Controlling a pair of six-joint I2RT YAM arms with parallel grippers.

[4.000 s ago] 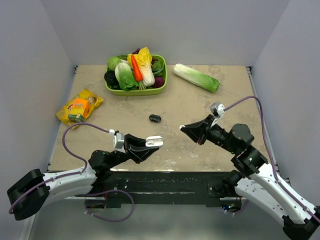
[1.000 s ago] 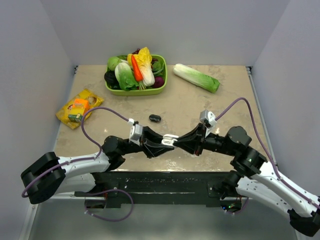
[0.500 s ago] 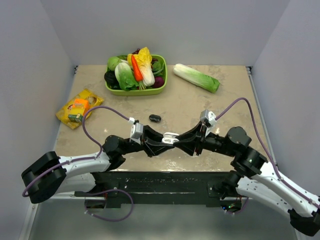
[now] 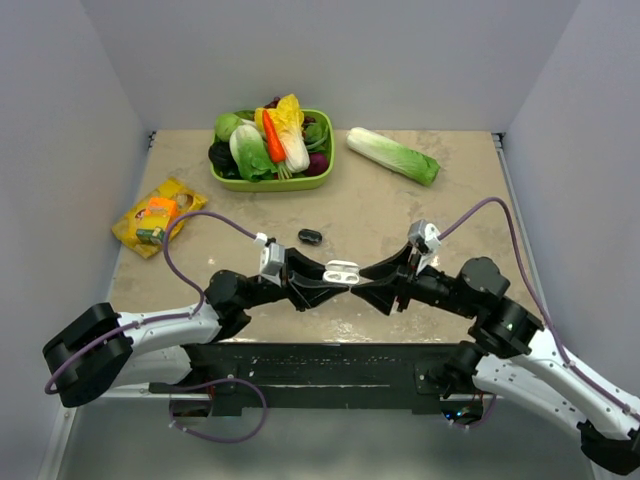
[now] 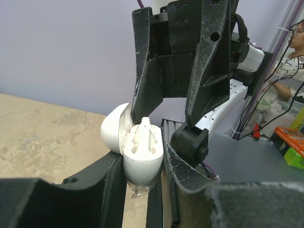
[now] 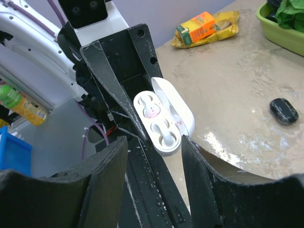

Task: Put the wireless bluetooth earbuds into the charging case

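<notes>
Charging case, lid open, clamped in left gripper. White earbud in near well; far well shows pinkish spot. Right gripper fingers spread, flanking case. Black oval object on table.

Walls: pale lilac-grey panels, set on three sides.
Tabletop: beige and mottled; a glossy sheen is seen near the front.

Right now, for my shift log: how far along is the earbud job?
Done: the case is open, clamped in the left gripper, with an earbud in each well. In hand: the open right gripper hovers at it. Left: lid unshut.
</notes>
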